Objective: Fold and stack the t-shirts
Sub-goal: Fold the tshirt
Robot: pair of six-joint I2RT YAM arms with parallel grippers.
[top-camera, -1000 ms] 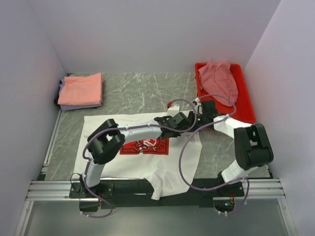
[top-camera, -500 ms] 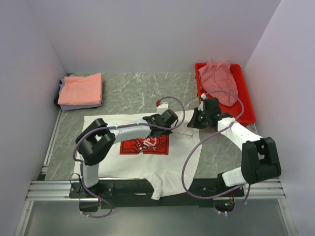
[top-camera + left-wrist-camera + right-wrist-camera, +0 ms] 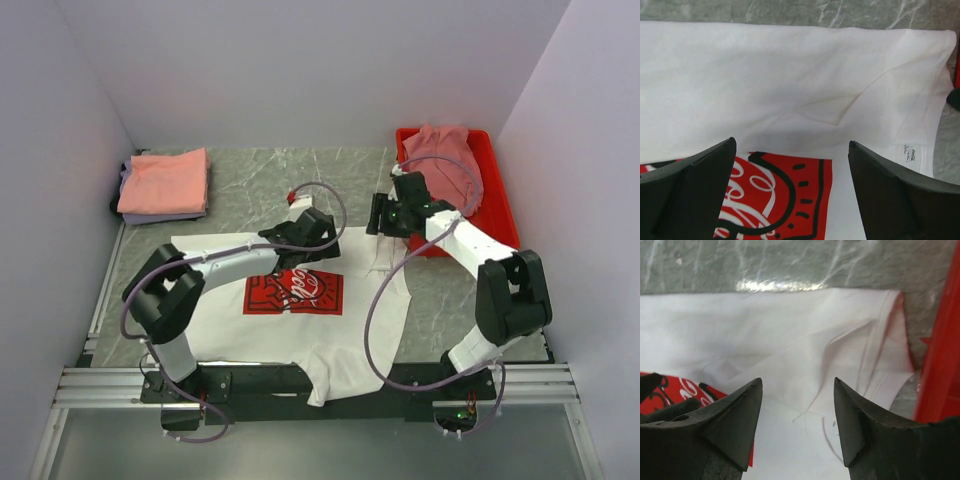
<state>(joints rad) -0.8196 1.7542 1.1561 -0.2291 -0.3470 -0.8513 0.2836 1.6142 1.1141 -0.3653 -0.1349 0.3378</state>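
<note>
On a grey marbled table point(image 3: 270, 185), a white t-shirt point(image 3: 230, 320) lies spread flat at the centre, its red rectangular print point(image 3: 295, 290) facing up. Over the shirt, just past the print's far edge, the left gripper point(image 3: 791, 150) hangs with fingers spread wide, holding nothing. Over the shirt's far right corner, beside a red tray point(image 3: 497, 200), the right gripper point(image 3: 798, 382) hangs with fingers likewise apart and empty. A dusty-pink t-shirt point(image 3: 445, 160) lies crumpled in the tray at far right. At far left, a folded salmon-orange t-shirt point(image 3: 165, 180) sits on a lavender t-shirt point(image 3: 170, 216).
</note>
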